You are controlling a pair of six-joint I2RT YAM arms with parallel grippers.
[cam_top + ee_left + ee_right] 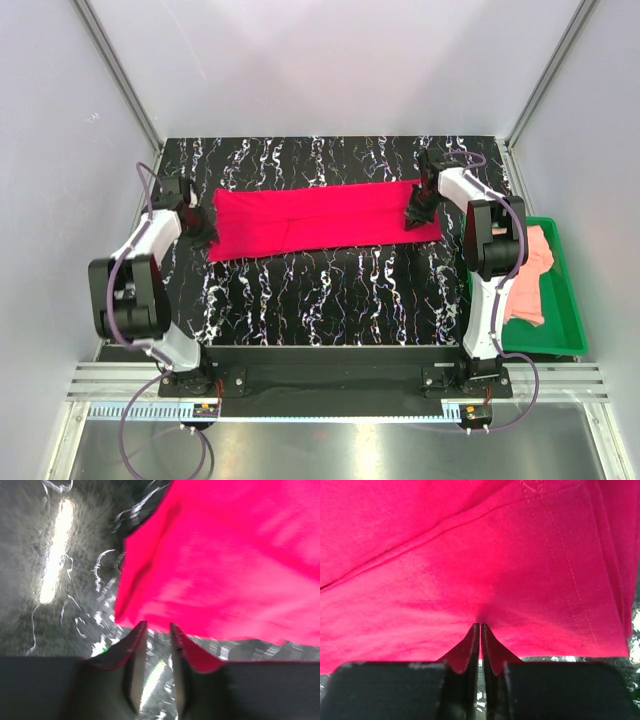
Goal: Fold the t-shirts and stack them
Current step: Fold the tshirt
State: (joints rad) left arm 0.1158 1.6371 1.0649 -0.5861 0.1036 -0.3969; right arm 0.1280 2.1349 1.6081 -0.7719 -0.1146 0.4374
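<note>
The crimson-red t-shirt (320,220) lies as a long folded strip across the back half of the black marbled table. My left gripper (203,230) is at its left end. In the left wrist view that gripper (157,625) is open a little, with bare table between its fingers and the red cloth (225,555) just beyond the tips. My right gripper (418,215) sits on the strip's right end. In the right wrist view it (480,625) is shut over the red cloth (470,555), which lies in shadow at the tips. The salmon-pink t-shirt (530,280) lies crumpled in the tray.
A green plastic tray (572,300) stands off the table's right edge, beside the right arm. The black marbled table (330,300) runs forward of the red strip to the arm bases. Pale walls and metal posts enclose the back and sides.
</note>
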